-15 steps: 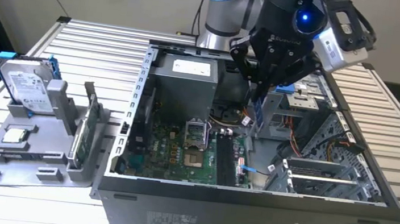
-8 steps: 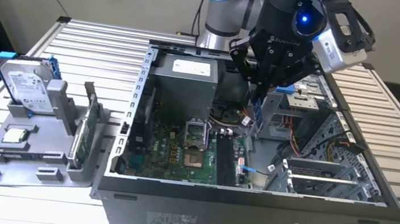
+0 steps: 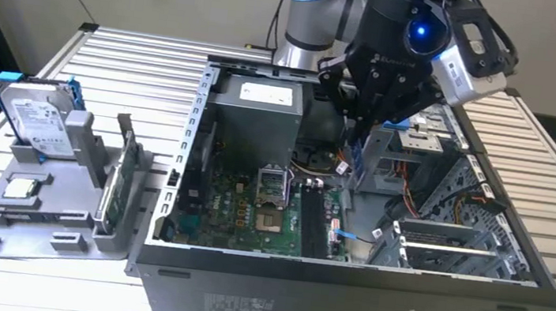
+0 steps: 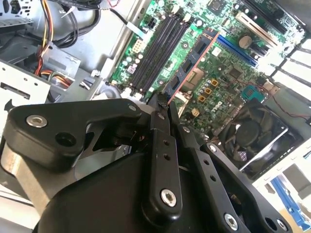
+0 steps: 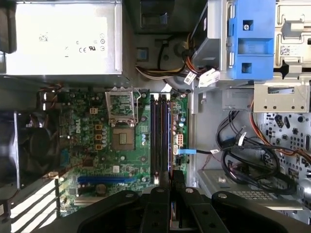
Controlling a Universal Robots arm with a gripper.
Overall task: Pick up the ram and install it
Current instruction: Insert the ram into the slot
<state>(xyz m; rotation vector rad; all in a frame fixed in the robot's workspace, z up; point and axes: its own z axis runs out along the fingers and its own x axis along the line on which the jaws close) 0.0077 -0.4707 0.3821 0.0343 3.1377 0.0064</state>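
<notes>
My gripper (image 3: 364, 130) hangs inside the open computer case (image 3: 346, 291), shut on the ram (image 3: 359, 161), which hangs on edge below the fingers with its blue face showing. In the second wrist view the ram (image 4: 194, 58) runs out from the gripper (image 4: 163, 99) as a long strip carrying dark chips. In the first wrist view its thin edge (image 5: 170, 155) lies over the black memory slots (image 5: 159, 136) on the green motherboard (image 5: 97, 145). The ram hangs above the slots (image 3: 311, 219), apart from them.
A grey power supply (image 3: 257, 109) sits at the back of the case, and a metal drive cage (image 3: 438, 143) with cables (image 5: 248, 160) lies on the exterior view's right. Outside the case, a grey holder (image 3: 38, 213) carries a hard drive in a blue frame (image 3: 36, 122) and a green board on edge (image 3: 118, 183).
</notes>
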